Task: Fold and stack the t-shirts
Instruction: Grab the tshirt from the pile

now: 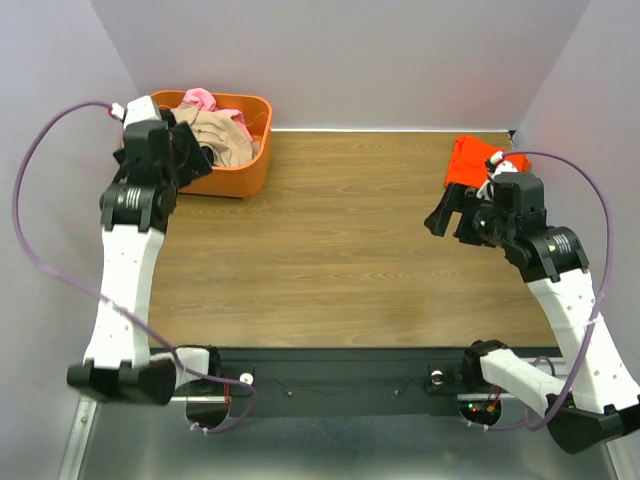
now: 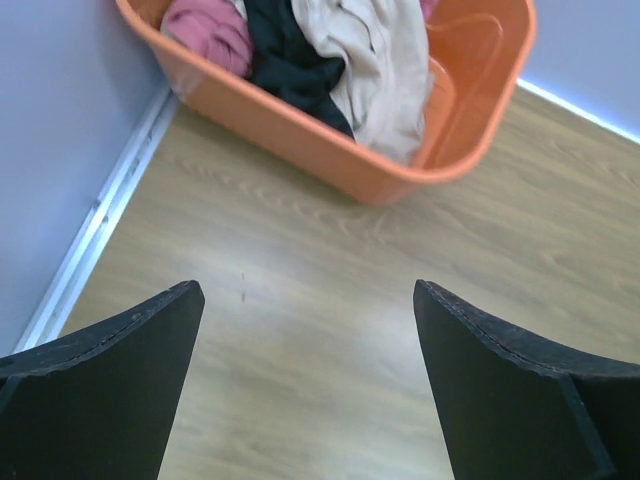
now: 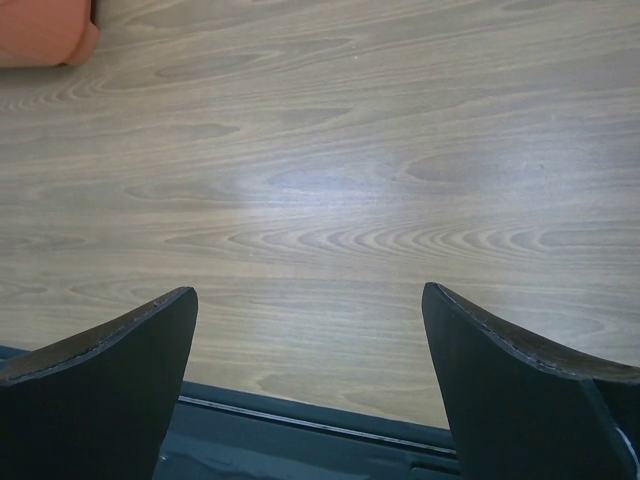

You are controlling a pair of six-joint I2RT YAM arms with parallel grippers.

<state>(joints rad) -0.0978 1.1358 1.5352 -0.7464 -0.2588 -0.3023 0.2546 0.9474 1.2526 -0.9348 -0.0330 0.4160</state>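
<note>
Orange-red t-shirt [image 1: 468, 160] looks folded at far right; tan shirt [image 2: 370, 60], pink shirt [image 2: 210, 35] and black shirt [image 2: 285, 60] lie unfolded in basket [image 2: 400, 175]; left gripper [image 2: 305, 290] and right gripper [image 3: 310, 292] empty, fingers apart.

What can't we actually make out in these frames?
- orange-red t-shirt: top view, right arm covers its near side; folded or not, unclear.
- basket contents: left wrist view crops the far end, and left arm covers part of it in the top view; shirt count unknown.
- orange shape: right wrist view, cut off by the top-left corner; unidentifiable.
</note>
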